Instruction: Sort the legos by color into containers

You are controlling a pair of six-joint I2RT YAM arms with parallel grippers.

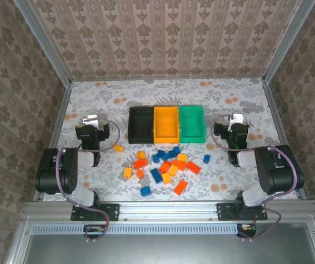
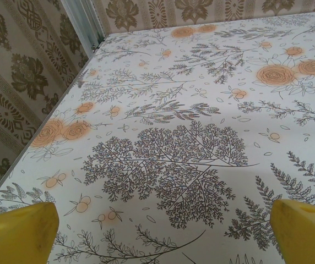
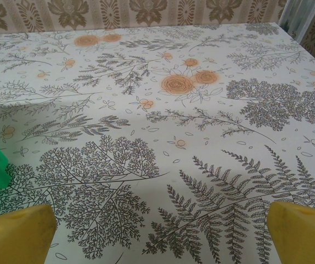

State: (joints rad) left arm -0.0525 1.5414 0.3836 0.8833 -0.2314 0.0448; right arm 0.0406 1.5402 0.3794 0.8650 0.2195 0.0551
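Left hand (image 1: 91, 120) and right hand (image 1: 236, 118) stand spread, empty; take first the lone small yellow plastic brick (image 1: 118, 148) left of centre, seemingly lying apart.

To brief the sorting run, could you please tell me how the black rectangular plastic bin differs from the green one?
The black rectangular plastic bin forms the left end of the row; the green rectangular plastic bin forms the right end. The black bin lies nearer the left gripper, the green bin nearer the right gripper. Both are open-topped, alike in size, joined to the orange bin between them, and look empty.
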